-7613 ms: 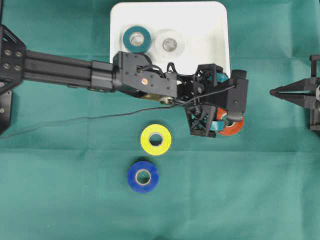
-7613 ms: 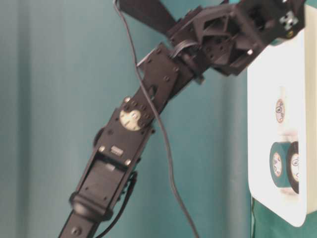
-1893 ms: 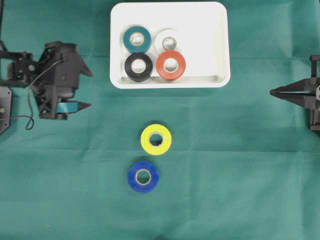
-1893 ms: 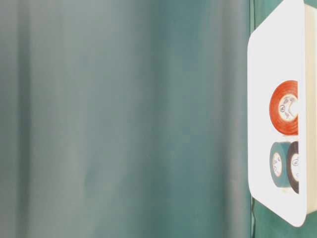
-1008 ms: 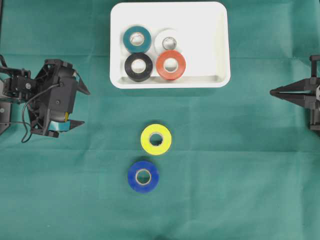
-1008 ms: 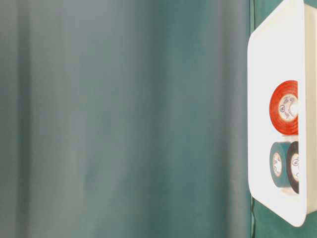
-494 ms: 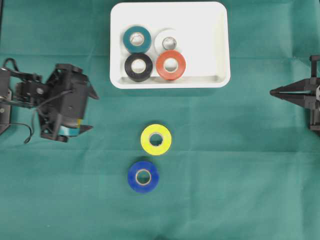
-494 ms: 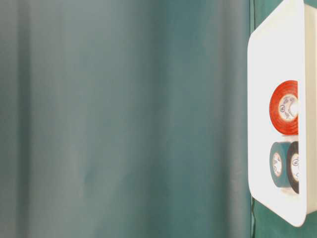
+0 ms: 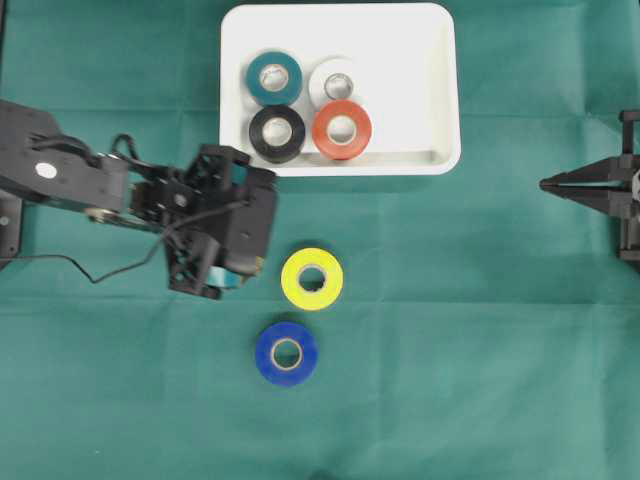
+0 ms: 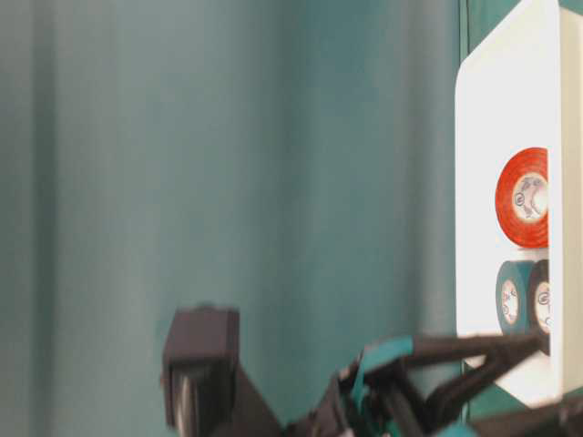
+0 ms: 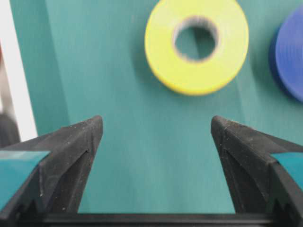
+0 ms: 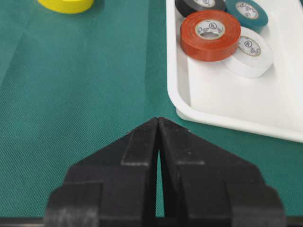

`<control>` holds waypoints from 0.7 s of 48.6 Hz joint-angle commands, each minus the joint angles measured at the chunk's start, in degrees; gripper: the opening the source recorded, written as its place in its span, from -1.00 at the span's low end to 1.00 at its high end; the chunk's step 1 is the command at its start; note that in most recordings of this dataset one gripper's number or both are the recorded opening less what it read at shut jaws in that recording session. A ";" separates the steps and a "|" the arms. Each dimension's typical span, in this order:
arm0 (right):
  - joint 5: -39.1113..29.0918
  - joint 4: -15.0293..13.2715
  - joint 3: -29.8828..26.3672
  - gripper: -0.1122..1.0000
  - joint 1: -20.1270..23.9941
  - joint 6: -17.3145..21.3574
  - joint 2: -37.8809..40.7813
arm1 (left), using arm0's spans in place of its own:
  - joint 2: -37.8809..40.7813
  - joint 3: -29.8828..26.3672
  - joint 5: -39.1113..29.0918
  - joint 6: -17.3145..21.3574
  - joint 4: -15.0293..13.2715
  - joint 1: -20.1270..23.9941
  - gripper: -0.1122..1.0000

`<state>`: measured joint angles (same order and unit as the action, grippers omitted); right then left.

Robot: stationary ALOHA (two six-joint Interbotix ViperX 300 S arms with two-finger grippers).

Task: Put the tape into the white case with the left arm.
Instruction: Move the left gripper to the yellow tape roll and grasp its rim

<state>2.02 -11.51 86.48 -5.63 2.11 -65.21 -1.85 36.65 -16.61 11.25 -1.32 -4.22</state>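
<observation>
My left gripper (image 11: 154,130) stands wide and empty over the green bench (image 9: 480,330), just beside the yellow tape (image 9: 312,278), with the blue tape (image 9: 286,353) lying near it. The white case (image 9: 435,90) holds four rolls. My right gripper (image 12: 158,124) is pressed closed, well apart.

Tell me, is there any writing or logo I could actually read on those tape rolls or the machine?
None can be read. The paper cores of the orange roll, white roll and teal roll in the white case carry small printed marks, too small and blurred to make out.
</observation>
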 commanded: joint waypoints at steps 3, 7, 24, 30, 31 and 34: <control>0.62 -0.09 -0.53 -0.97 -0.09 0.09 0.35 | 2.72 -5.10 0.35 -0.09 -0.09 -0.62 0.87; 0.62 -0.09 -0.53 -0.97 -0.09 0.09 0.35 | 4.92 -7.21 0.35 0.00 -0.09 -0.70 0.87; 0.62 -0.09 -0.62 -0.97 -0.09 0.09 0.35 | 9.76 -12.22 0.09 0.00 -0.09 -0.70 0.87; 0.62 -0.09 -0.62 -0.97 -0.09 0.09 0.35 | 10.37 -12.48 0.09 0.18 -0.09 -0.70 0.87; 0.62 -0.09 -0.53 -0.97 -0.09 0.09 0.35 | 10.55 -12.48 0.09 0.26 -0.09 -0.70 0.87; 0.62 -0.09 -0.62 -0.97 -0.09 0.09 0.35 | 11.07 -12.48 0.09 0.44 -0.09 -0.70 0.87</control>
<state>2.02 -11.51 86.48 -5.54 2.11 -65.21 9.67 25.49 -16.70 11.51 -1.32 -4.83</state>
